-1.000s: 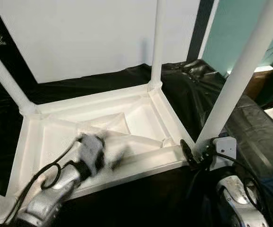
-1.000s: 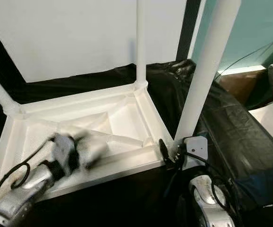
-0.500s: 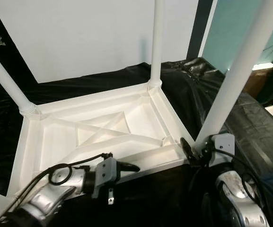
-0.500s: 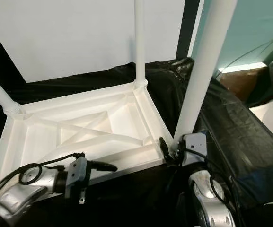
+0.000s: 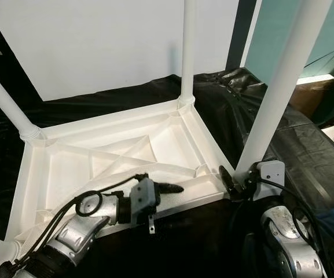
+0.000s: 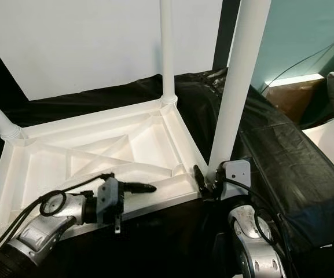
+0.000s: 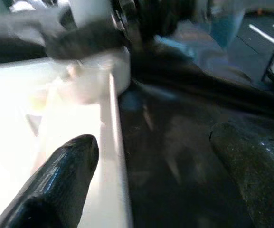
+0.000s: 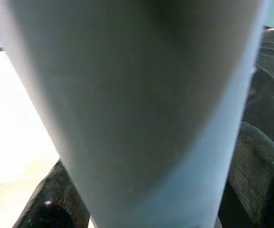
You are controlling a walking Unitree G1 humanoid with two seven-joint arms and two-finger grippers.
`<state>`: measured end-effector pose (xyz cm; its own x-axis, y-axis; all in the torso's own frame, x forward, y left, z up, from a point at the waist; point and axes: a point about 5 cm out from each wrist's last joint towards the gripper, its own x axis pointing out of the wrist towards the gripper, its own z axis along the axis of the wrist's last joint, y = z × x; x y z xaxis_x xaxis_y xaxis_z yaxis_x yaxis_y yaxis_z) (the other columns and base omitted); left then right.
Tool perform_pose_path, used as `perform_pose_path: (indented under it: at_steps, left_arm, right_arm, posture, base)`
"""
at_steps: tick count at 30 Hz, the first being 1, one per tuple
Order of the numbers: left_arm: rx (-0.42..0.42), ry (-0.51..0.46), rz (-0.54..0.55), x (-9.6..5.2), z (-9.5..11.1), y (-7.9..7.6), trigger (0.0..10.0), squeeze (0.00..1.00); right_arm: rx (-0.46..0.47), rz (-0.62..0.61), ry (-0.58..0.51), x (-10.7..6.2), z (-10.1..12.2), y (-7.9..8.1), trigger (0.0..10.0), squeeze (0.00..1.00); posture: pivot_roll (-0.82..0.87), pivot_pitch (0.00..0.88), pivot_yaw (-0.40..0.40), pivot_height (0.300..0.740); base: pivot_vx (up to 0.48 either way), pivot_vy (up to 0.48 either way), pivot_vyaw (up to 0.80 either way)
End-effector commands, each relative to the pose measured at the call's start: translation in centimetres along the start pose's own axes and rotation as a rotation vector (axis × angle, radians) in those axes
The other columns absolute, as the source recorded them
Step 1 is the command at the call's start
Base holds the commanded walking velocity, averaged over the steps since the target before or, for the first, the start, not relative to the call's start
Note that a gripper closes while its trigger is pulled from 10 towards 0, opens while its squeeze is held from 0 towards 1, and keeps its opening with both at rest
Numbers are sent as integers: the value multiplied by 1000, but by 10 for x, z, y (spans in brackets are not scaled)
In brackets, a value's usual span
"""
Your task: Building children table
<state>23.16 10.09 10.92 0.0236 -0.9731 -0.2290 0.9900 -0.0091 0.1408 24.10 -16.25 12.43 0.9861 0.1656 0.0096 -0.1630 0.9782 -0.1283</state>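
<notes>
Right hand [image 5: 231,184] seemingly clamped round the table leg [image 5: 282,87]; left hand [image 5: 169,189] spread apart over the tabletop [image 5: 68,168].

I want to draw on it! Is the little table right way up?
No, upside down. The white table lies top-down on black sheeting, legs pointing up.

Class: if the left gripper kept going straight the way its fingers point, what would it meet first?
Probably the right gripper clamped on the near-right table leg; the left gripper points along the tabletop's front rim toward it.
</notes>
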Motion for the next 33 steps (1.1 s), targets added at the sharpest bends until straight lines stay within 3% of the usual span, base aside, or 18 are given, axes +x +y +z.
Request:
perform_pose_path:
  at_steps: [1, 15, 16, 18, 19, 20, 21, 27, 28, 29, 30, 31, 32, 33]
  left_arm:
    - [-16, 46, 28, 0, -9, 0, 10000, 0]
    - [-15, 164, 231, 16, -27, 23, 10000, 0]
    - [-14, 186, 238, 16, -29, 23, 4549, 0]
    - [-13, 200, 242, 15, -31, 24, 4549, 0]
    - [-10, 218, 248, 15, -33, 24, 1608, 0]
    - [-10, 218, 248, 15, -33, 24, 1608, 0]
    - [-12, 242, 252, 14, -36, 24, 0, 0]
    - [-4, 323, 233, 13, -47, 22, 0, 0]
    - [1, 337, 215, 13, -49, 20, 4039, 0]
    - [1, 337, 215, 13, -49, 20, 4039, 0]
    - [4, 343, 203, 13, -50, 19, 8196, 0]
    - [4, 343, 203, 13, -50, 19, 8196, 0]
    - [3, 353, 193, 12, -51, 18, 10000, 0]
    - [1, 363, 182, 12, -52, 17, 10000, 0]
  right_arm:
    - [11, -7, 8, 1, -2, 0, 10000, 0]
    - [4, 6, 6, 2, -2, -1, 10000, 0]
    - [5, 9, 6, 2, -2, -1, 10000, 0]
    - [5, 11, 7, 2, -2, -1, 10000, 0]
    - [5, 13, 7, 2, -2, 0, 10000, 0]
    - [5, 13, 7, 2, -2, 0, 10000, 0]
    - [5, 16, 7, 2, -2, 0, 10000, 0]
    - [-24, 51, 1, 3, -1, 1, 10000, 0]
    - [-43, 70, -3, 4, 0, 1, 10000, 0]
    - [-43, 70, -3, 4, 0, 1, 10000, 0]
    - [-54, 82, -5, 4, 0, 1, 10000, 0]
    - [-54, 82, -5, 4, 0, 1, 10000, 0]
    - [-67, 104, -6, 5, 2, -1, 10000, 0]
    - [-87, 134, -4, 5, 3, -4, 10000, 0]
  posture:
    - [-106, 37, 29, 740]
    - [-108, 37, 25, 740]
    - [-107, 38, 24, 740]
    - [-107, 38, 24, 740]
    - [-107, 38, 24, 740]
    - [-107, 38, 24, 740]
    - [-107, 37, 25, 740]
    - [-108, 33, 30, 740]
    - [-108, 32, 31, 740]
    - [-108, 32, 31, 740]
    - [-109, 31, 32, 740]
    - [-109, 31, 32, 740]
    - [-110, 30, 33, 740]
    - [-112, 29, 36, 740]
  base:
    - [0, 0, 0]
    - [0, 0, 0]
    - [0, 0, 0]
    - [0, 0, 0]
    - [0, 0, 0]
    - [0, 0, 0]
    - [0, 0, 0]
    - [0, 0, 0]
    - [0, 0, 0]
    - [0, 0, 0]
    - [0, 0, 0]
    - [0, 0, 0]
    - [0, 0, 0]
    - [0, 0, 0]
